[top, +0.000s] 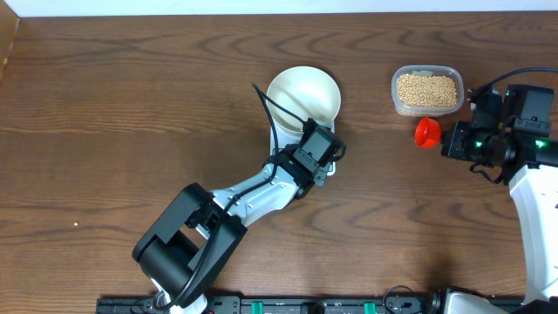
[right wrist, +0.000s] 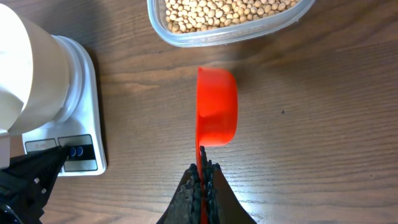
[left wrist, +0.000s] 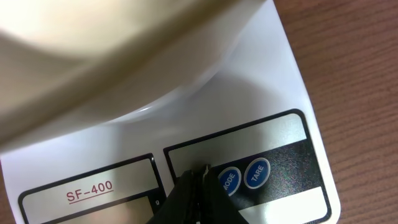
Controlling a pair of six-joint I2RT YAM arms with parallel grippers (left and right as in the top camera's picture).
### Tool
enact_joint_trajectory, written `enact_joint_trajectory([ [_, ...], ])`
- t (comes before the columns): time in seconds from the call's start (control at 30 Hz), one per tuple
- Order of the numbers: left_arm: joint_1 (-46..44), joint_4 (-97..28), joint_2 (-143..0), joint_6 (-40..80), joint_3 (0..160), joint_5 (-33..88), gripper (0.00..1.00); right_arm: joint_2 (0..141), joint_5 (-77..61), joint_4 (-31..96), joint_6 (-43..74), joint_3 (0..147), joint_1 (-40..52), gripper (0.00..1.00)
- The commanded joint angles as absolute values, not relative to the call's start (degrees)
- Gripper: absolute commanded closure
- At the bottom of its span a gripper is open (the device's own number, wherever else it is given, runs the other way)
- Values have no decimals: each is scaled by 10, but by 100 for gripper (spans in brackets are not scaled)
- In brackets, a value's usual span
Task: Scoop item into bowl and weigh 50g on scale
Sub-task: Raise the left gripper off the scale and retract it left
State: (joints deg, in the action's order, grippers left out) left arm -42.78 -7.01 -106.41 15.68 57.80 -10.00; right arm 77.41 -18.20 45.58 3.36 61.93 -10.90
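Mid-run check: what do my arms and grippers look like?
Left arm: black boxy base, white link, black wrist, thin black cable looping off it. Right arm: white link, black wrist housing with green lights. Left gripper and right gripper: black tapering fingers, the right's ridged.

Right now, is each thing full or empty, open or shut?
Flat white kitchen scale: something on top.
Round white bowl: empty, sitting on it.
Clear plastic tub: open, holding beige beans.
Red plastic scoop: held by its handle.
Left pincer: shut, tip by the blue MODE button.
Right pincer: shut on the scoop.
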Motion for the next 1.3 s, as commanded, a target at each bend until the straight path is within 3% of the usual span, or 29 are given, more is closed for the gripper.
enact_joint_trajectory([
  [0.0, -422, -97, -1114, 138, 546, -83, 93, 771, -181, 457, 25, 630, -105, 99],
  [0.5, -422, -116, -1114, 147, 546, -160, 92, 771, -181, 457, 25, 630, -105, 99],
  [1.03, -422, -102, -1108, 147, 550, -155, 93, 771, -181, 457, 24, 630, -105, 99],
  [1.27, -422, -105, -1034, 147, 551, -117, 93, 771, -181, 457, 24, 630, -105, 99],
])
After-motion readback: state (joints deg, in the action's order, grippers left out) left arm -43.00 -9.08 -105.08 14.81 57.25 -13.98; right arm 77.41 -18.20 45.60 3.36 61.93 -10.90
